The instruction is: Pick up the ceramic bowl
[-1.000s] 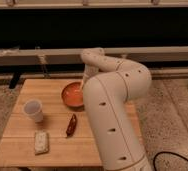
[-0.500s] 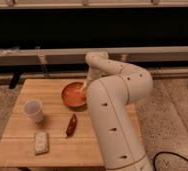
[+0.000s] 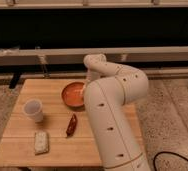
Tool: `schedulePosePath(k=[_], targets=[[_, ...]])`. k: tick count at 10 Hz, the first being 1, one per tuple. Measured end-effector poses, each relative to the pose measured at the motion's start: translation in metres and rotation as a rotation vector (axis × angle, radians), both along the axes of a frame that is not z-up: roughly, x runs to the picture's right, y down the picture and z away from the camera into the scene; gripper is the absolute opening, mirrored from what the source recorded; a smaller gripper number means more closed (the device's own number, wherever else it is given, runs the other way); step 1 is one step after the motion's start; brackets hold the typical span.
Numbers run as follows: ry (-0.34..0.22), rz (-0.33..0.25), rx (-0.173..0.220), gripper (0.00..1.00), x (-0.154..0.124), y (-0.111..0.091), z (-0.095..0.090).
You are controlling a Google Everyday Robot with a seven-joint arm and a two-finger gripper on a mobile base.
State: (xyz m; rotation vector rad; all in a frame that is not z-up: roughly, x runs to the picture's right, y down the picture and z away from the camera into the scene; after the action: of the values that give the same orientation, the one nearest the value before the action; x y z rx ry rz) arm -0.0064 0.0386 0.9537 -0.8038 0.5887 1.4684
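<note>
The ceramic bowl [image 3: 72, 95] is round, shallow and orange-red, and sits on the wooden table [image 3: 47, 92] at its back middle. My white arm [image 3: 112, 100] rises from the lower right, bends over and comes down at the bowl's right rim. My gripper [image 3: 86, 87] is at the end of the arm, right at the bowl's right edge, and is mostly hidden behind the upper arm. I cannot tell whether it touches the bowl.
A small translucent white cup [image 3: 33, 110] stands on the table's left side. A dark red elongated item [image 3: 71, 125] lies in front of the bowl. A pale packet [image 3: 41, 142] lies near the front left. A dark wall with a rail [image 3: 37, 55] runs behind the table.
The wrist end of my arm has come down a little toward the bowl's right rim. The bowl, cup and other items have not moved.
</note>
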Motion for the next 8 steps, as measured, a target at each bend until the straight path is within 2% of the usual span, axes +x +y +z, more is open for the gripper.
schedulePosePath(k=[2, 5, 6, 8], targets=[[-0.011, 0.001, -0.004, 0.38, -0.005, -0.006, -0.007], [-0.033, 0.001, -0.002, 0.07, -0.009, -0.012, -0.01], [-0.045, 0.003, -0.002, 0.01, -0.01, -0.018, -0.016], [-0.063, 0.004, -0.001, 0.01, -0.01, -0.032, -0.03]])
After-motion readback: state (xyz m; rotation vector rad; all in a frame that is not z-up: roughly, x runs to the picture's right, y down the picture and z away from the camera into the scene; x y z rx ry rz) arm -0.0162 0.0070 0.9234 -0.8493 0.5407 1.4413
